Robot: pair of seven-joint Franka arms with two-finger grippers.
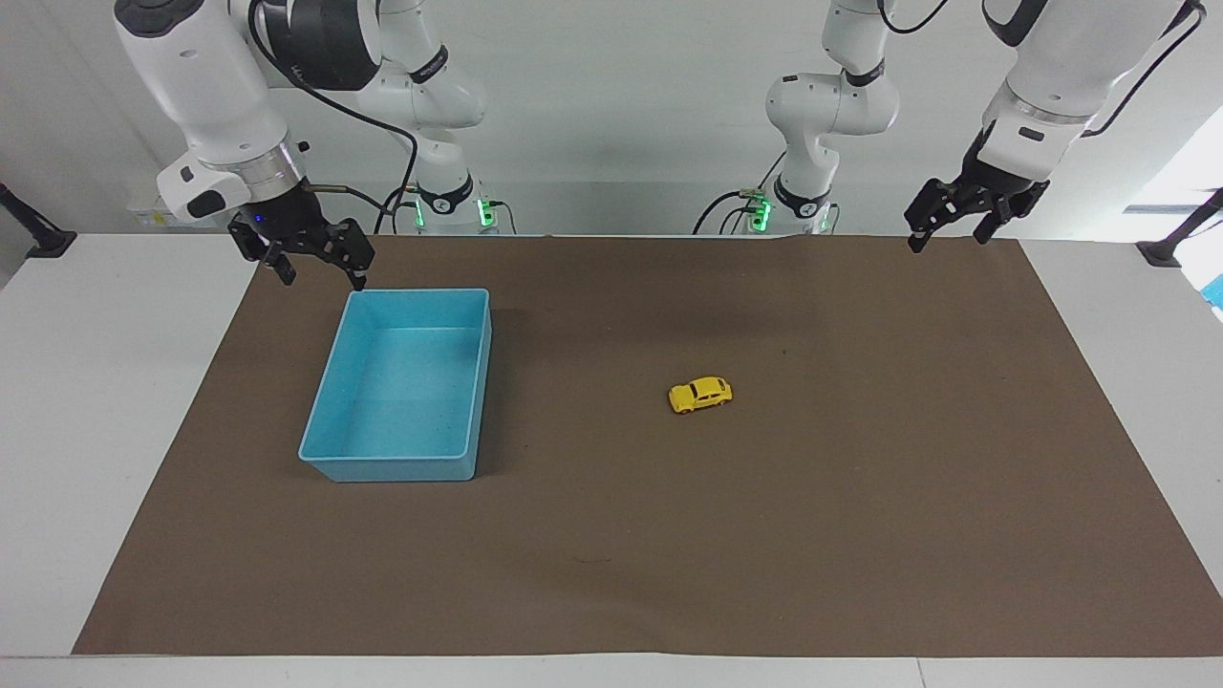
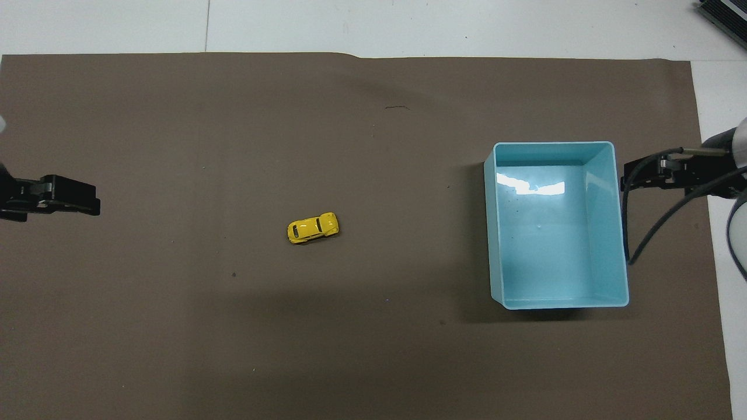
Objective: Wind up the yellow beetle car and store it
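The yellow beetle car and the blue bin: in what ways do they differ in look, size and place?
The yellow beetle car is tiny, rounded and bright yellow; the blue bin is far larger, rectangular and light blue. The car sits mid-mat, while the bin lies toward the right arm's end. The bin is an open container with nothing in it; the car is a closed body with dark windows. Both rest on the brown mat, untouched by any gripper.

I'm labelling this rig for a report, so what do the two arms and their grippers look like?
Both arms are glossy white with dark joint bands and black cables. The left gripper and right gripper are black, two-fingered. Green lights glow at both bases.
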